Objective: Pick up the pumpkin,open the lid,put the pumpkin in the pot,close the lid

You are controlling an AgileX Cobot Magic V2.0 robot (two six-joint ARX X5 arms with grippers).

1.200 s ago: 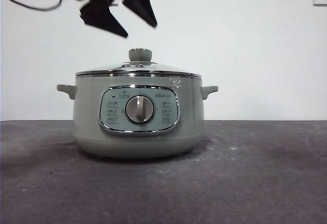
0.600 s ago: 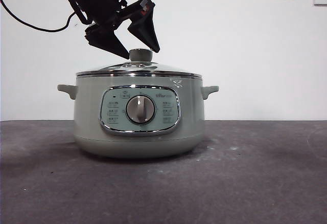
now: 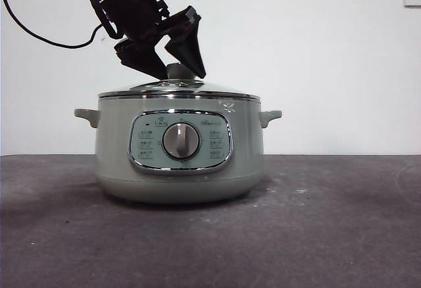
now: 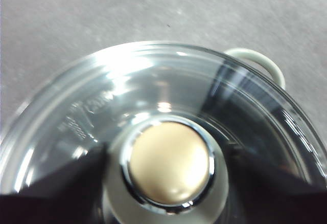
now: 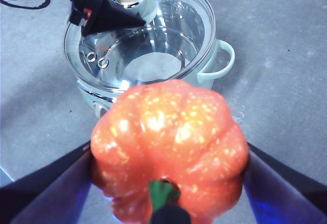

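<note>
A sage-green pot [image 3: 179, 150] sits on a dark bench [image 3: 329, 235], its glass lid [image 3: 177, 91] still on. The left gripper [image 3: 176, 71] hangs over the lid's knob [image 3: 179, 71], fingers spread either side, gripping nothing. The right gripper [image 5: 168, 183], at two o'clock high above the pot, clamps the pumpkin [image 5: 168, 147]. The lid-opening step appears underway; next likely calls for closing on the knob, then lifting.

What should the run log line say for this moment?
left gripper: open, straddling lid knob | right gripper: holding pumpkin aloft | pot: closed
</note>
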